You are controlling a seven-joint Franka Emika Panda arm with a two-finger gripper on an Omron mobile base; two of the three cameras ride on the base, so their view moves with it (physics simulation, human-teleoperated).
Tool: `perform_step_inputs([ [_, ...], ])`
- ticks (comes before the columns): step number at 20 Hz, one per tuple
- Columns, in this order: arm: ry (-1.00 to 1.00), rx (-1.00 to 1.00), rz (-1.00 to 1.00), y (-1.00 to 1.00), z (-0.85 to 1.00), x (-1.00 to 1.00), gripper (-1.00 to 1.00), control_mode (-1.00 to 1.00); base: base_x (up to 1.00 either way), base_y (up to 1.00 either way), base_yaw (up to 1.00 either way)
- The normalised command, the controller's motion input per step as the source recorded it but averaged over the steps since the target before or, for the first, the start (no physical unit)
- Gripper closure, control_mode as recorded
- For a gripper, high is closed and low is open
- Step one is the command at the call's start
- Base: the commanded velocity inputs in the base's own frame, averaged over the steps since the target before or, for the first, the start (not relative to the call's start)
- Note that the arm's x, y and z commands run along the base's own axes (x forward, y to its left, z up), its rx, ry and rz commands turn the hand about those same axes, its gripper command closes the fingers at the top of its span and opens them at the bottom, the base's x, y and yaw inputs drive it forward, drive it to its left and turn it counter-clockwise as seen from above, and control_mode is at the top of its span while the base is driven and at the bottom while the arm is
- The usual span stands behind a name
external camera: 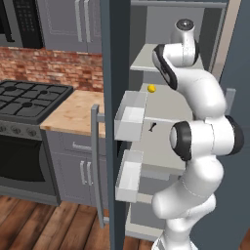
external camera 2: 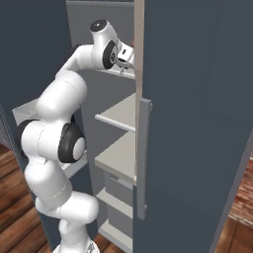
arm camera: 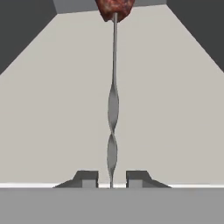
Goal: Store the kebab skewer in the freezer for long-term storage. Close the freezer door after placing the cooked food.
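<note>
In the hand view my gripper (arm camera: 111, 177) is shut on the near end of the kebab skewer (arm camera: 113, 109). The thin twisted stick runs straight away from the fingertips to a reddish-brown meat chunk (arm camera: 114, 8) at the far end. It hangs just over a pale grey shelf (arm camera: 52, 109) inside the freezer (external camera: 146, 58). The arm (external camera 2: 64, 94) reaches up into the top of the compartment. The freezer door (external camera: 117, 73) stands open, edge-on at the left, with white bins (external camera: 129, 117) on its inner side and its long handle (external camera: 95, 161).
A small yellow ball (external camera: 152, 88) and a tiny black object (external camera: 152, 128) lie on middle shelves. The other grey door (external camera 2: 197, 123) with its handle (external camera 2: 143, 158) stands close on the right. A stove (external camera: 24, 97) and wooden counter (external camera: 73, 112) are left of the open door.
</note>
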Motion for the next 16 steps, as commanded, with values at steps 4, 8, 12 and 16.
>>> perform_step_inputs([
  [4, 0.0, 0.0, 0.0, -0.16, 0.0, 0.39, 1.0, -1.0, 0.0, 0.0, 0.0],
  [8, 0.0, 0.0, 0.0, -0.08, -0.08, 0.23, 1.0, -1.0, 0.0, 0.0, 0.0],
  [12, 0.0, 0.0, 0.0, 0.0, -0.06, 0.08, 1.0, -1.0, 0.0, 0.0, 0.0],
  [16, 0.0, 0.01, 0.0, -0.02, -0.09, 0.03, 1.0, -1.0, 0.0, 0.0, 0.0],
])
